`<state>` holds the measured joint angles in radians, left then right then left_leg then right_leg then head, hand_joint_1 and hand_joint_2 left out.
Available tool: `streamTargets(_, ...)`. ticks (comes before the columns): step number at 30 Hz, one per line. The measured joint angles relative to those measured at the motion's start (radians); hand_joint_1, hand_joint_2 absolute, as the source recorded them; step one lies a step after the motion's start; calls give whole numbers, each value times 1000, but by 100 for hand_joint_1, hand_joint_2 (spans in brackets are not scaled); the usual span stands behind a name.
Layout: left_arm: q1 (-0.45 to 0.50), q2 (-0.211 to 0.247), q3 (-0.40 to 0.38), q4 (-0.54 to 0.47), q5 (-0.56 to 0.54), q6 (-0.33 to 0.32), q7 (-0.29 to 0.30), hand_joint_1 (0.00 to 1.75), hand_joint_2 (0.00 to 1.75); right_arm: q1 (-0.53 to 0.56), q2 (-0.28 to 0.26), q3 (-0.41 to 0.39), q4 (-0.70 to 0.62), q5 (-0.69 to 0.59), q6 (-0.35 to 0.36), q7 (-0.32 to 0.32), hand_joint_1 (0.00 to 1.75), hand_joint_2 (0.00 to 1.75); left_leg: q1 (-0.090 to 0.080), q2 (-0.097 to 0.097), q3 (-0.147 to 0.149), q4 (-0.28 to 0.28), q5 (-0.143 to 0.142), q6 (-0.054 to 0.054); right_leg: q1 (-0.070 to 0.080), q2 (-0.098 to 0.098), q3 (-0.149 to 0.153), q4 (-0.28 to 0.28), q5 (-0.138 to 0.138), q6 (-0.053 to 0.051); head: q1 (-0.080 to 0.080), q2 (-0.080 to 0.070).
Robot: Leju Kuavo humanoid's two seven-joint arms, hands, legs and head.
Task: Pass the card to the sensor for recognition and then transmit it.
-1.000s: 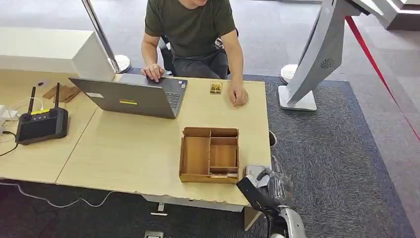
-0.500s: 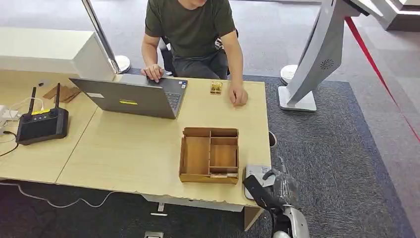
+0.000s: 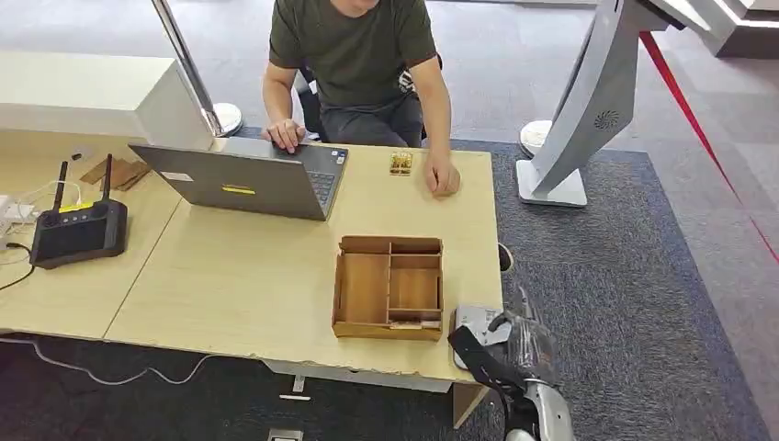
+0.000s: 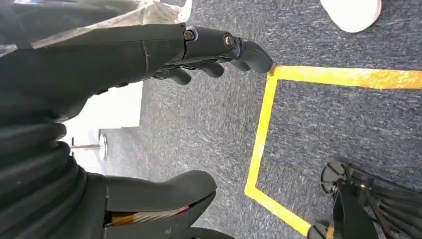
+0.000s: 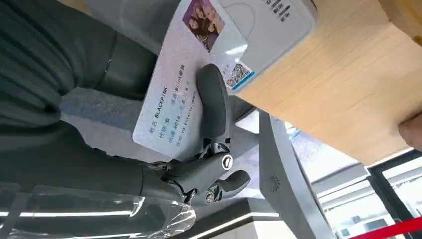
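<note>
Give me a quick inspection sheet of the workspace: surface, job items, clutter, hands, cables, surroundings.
Surface: wooden table, pale top.
Job's things: card in right hand, one end over the grey sensor at the table's corner.
Clutter: compartmented wooden tray, laptop, black antenna device.
Hands: right holds the card; left hand holds nothing, above carpet.
Cables: white cable under the table edge.
Surroundings: seated person, white kiosk, red barrier tape.

card [image 5: 171, 107] is showing "BLACKPINK" and "2016", other print too small | sensor [image 5: 259, 30] label is carrying unreadable print
</note>
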<state>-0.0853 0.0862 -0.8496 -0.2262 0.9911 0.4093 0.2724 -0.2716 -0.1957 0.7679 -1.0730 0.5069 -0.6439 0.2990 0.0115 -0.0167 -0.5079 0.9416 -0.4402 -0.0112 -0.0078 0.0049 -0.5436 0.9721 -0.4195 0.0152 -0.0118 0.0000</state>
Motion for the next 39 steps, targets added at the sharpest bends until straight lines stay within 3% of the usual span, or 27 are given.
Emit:
streamTargets(13,-1,3,-29,0,23,0,-8,0,175,7,-41,-1,-208,200,4,64,175,175,0,0,-1,0,0,0,0,0,-1,0,0,0,0,0)
streamTargets(21,-3,3,-67,-3,5,-20,-22,0,175,-30,-55,2,-428,310,88,86,175,175,0,0,-1,0,0,0,0,0,0,0,0,0,0,0)
streamTargets(24,-5,2,-84,-4,-12,-31,-22,0,175,-71,-51,11,-477,327,158,110,175,175,0,0,-1,0,0,0,0,0,-1,0,1,0,0,0)
streamTargets(29,-18,2,-114,-5,-31,-38,-1,0,175,-165,-19,34,-485,289,248,130,175,175,0,0,-1,0,1,-1,0,0,0,0,1,0,0,0)
streamTargets(32,-29,2,-132,-6,-53,-50,23,0,175,-225,8,54,-472,196,312,139,175,175,0,0,-2,0,1,-1,0,0,-2,1,1,-1,0,0)
streamTargets(39,-91,-1,-186,-9,-114,-76,92,0,175,-396,93,98,-350,72,381,232,175,175,0,-1,-4,0,3,-2,0,-1,-3,2,2,-1,0,0)
